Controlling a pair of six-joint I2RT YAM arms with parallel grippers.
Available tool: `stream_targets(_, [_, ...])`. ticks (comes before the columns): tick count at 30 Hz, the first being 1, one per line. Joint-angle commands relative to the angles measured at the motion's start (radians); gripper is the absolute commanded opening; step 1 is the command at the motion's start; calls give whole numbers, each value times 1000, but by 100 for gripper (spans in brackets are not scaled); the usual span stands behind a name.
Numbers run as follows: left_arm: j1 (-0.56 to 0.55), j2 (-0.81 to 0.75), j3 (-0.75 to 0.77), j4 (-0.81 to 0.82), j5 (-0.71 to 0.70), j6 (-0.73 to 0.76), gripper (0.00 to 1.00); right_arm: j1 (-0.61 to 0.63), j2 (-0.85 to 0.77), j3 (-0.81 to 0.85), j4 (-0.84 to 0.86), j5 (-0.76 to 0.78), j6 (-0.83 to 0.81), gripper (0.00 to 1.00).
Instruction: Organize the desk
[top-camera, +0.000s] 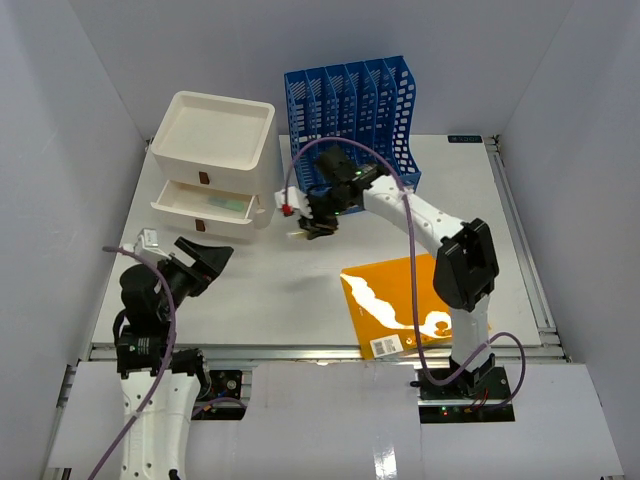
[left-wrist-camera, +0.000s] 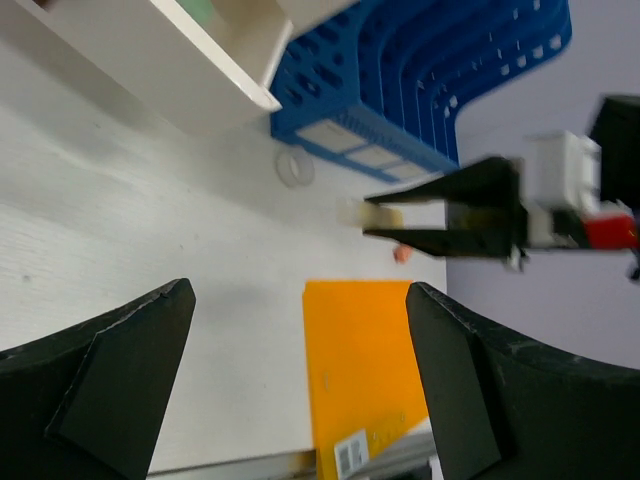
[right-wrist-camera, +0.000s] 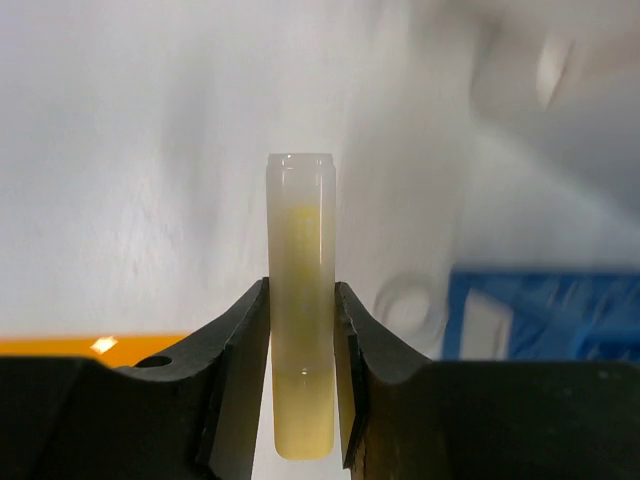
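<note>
The white desk holds an orange envelope at the front right. My right gripper is over the middle of the desk, in front of the blue file rack, shut on a pale yellow tube that stands up between its fingers. The tube also shows in the left wrist view, held above the desk. My left gripper is open and empty above the left side of the desk. Through its wide-apart fingers I see the envelope.
A white drawer unit with its lower drawer pulled out stands at the back left. A blue file rack stands behind it to the right. A clear tape ring and a small red thing lie near the rack.
</note>
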Motion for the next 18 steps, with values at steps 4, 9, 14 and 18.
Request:
stream_targets(4, [2, -54, 157, -231, -367, -54, 98, 286, 169, 529, 57, 49, 329, 16])
stream_targets(9, [3, -78, 156, -267, -356, -50, 98, 317, 259, 534, 402, 203, 481, 13])
stream_targets(14, [2, -80, 140, -273, -326, -43, 98, 318, 353, 562, 674, 362, 534, 8])
stream_targets(18, [3, -66, 135, -270, -317, -36, 98, 317, 400, 552, 801, 439, 516, 14])
